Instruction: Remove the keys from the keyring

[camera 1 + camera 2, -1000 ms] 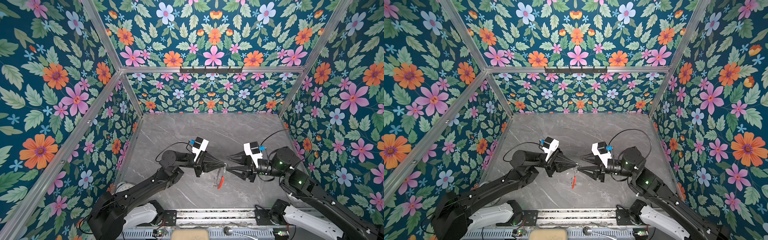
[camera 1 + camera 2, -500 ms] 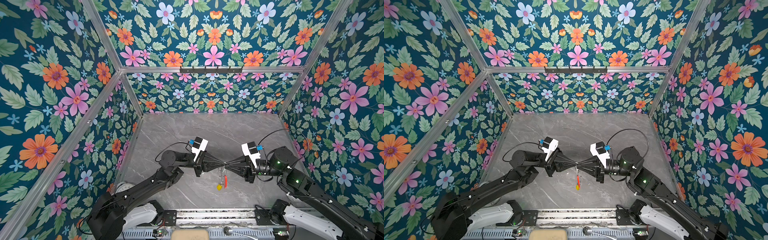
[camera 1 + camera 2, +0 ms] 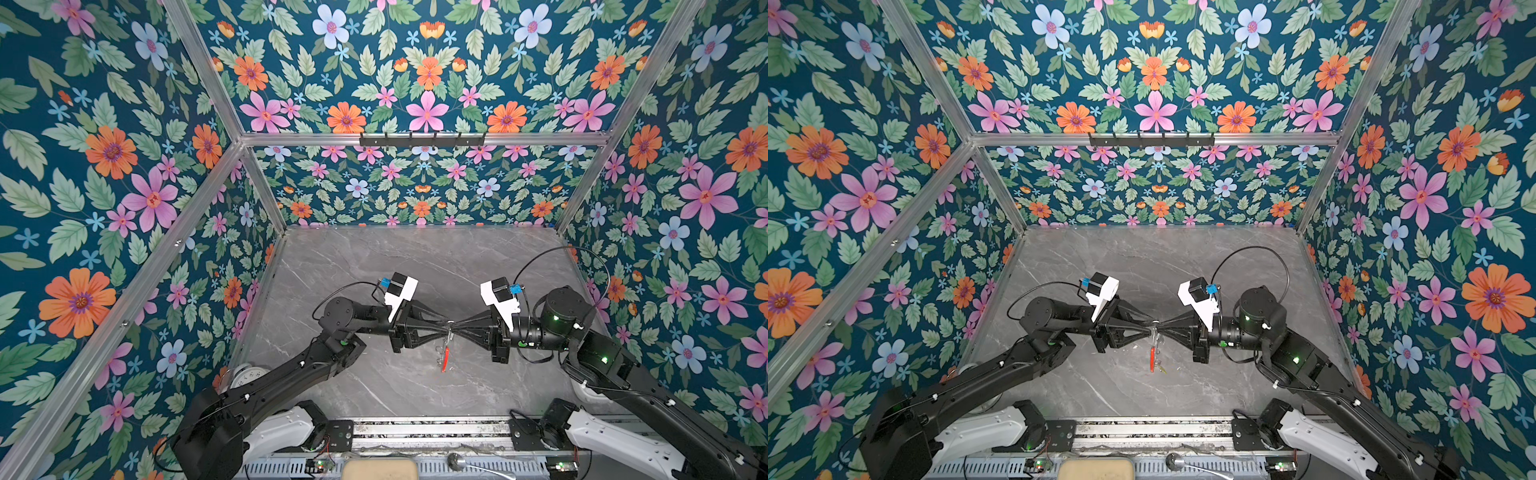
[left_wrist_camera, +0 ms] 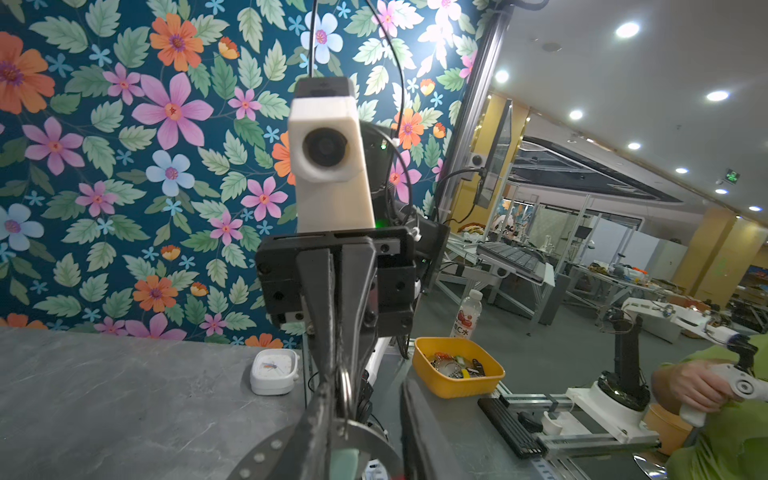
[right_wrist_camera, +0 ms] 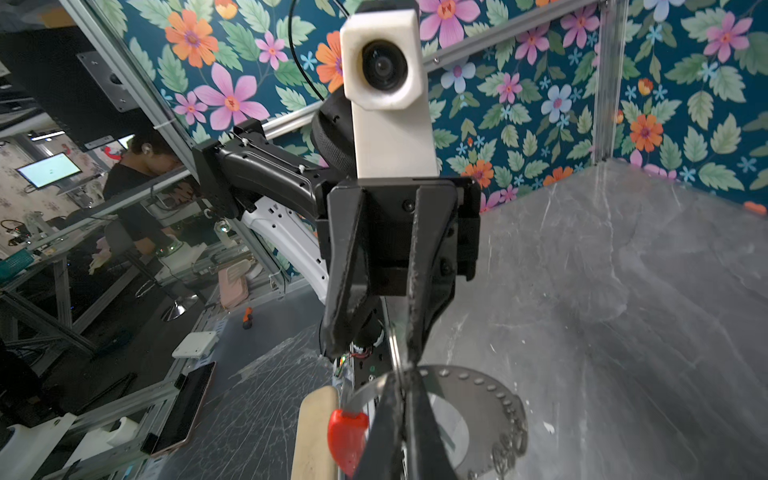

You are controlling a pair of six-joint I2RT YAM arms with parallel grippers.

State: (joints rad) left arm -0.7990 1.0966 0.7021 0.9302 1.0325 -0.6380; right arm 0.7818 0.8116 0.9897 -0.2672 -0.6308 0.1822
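The keyring [image 3: 446,351] hangs edge-on above the table middle, between two grippers that meet tip to tip; its red section [image 3: 1152,358] points down. My right gripper [image 5: 400,374] is shut on the grey band [image 5: 469,386], which carries several small split rings. My left gripper [image 4: 365,390] is open, with one finger [image 4: 318,415] against the band and the other apart from it. A pale tag [image 4: 345,461] shows under the band, blurred. In a top view a small yellowish piece [image 3: 1161,368] hangs from the keyring; I cannot tell whether it is a key.
A white clock [image 4: 274,372] stands on the table near the front left, partly under the left arm [image 3: 291,374]. A yellow tub [image 4: 432,374] of metal bits and a bottle [image 4: 467,320] sit off the table beyond the front rail. Flowered walls close in three sides.
The right gripper shut on the keyring. The left gripper opened. The keyring swung from tilted to hanging straight, and a yellow piece swung with it.
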